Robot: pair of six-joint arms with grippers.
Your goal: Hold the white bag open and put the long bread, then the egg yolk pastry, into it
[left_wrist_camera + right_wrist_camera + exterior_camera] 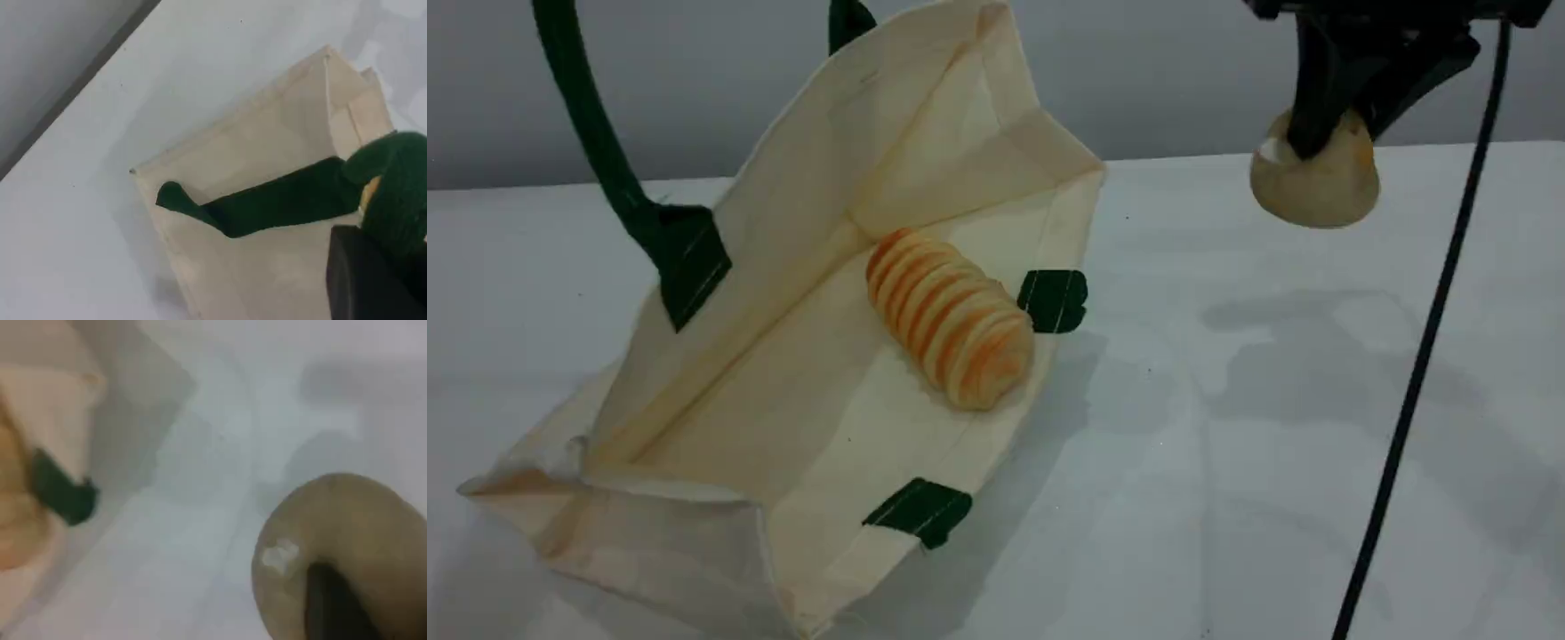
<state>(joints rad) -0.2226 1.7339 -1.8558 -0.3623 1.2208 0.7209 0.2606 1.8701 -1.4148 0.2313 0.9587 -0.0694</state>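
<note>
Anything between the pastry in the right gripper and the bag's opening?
Nothing visible stands between the egg yolk pastry and the white bag. The long bread lies just inside its mouth, taking part of the opening.

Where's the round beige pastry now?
Scene view, upper right: the small round beige pastry hangs in the right pincer above the table, right of the cream canvas bag.

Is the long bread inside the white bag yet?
Inside: the long bread lies just within the open mouth of the white bag.
</note>
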